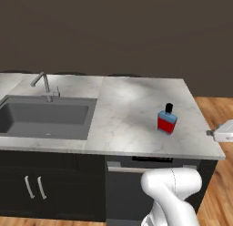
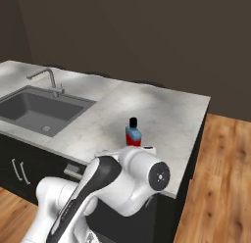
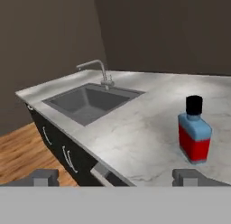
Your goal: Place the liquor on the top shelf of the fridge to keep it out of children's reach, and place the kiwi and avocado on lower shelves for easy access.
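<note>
The liquor [image 1: 167,121] is a squat bottle with a red body, light blue shoulders and a black cap. It stands upright on the right part of the marble counter [image 1: 132,111], near the front edge. The liquor [image 2: 133,135] is partly behind my wrist in the right base view. In the hand view the liquor [image 3: 194,137] stands at the right, a little beyond my gripper [image 3: 117,178]. The gripper is open wide with nothing between its fingertips [image 3: 43,177], off the counter's front right corner. The fridge, kiwi and avocado are out of view.
A grey sink [image 1: 43,115] with a curved faucet [image 1: 44,84] takes up the counter's left half. Dark cabinets with handles [image 1: 34,186] run below. Wooden floor [image 2: 220,178] lies to the right of the island, and a dark wall stands behind it.
</note>
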Controlling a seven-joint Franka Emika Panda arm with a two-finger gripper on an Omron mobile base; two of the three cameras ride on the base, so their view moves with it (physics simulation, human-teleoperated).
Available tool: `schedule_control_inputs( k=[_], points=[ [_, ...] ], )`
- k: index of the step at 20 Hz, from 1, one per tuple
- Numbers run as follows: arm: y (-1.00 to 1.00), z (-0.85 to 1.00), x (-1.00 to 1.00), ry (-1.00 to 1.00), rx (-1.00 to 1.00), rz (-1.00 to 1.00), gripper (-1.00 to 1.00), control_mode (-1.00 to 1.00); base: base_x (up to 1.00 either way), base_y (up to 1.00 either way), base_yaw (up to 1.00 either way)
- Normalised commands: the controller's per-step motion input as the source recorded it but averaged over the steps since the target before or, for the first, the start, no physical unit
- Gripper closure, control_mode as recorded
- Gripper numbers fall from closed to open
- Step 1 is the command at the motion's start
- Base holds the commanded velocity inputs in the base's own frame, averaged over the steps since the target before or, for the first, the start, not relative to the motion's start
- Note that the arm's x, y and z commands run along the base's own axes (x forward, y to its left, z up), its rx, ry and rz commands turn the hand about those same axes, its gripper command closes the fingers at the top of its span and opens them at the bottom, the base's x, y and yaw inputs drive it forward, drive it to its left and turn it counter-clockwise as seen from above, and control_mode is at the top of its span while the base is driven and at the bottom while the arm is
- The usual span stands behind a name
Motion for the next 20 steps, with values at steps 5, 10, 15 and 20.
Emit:
schedule_control_inputs(
  k=[5,10,15,20],
  points=[
    [-0.40,-0.01,0.15,-0.21,0.00,0.24,-1.00,-1.00,0.00,0.00,0.00],
    [-0.08,0.00,0.26,-0.14,0.00,0.15,-1.00,-1.00,0.00,0.00,0.00],
    [0.12,0.00,0.31,-0.04,0.00,0.04,-1.00,-1.00,0.00,0.00,0.00],
    [0.24,0.00,0.27,0.00,0.00,-0.04,-1.00,-1.00,0.00,0.00,0.00]
  ],
)
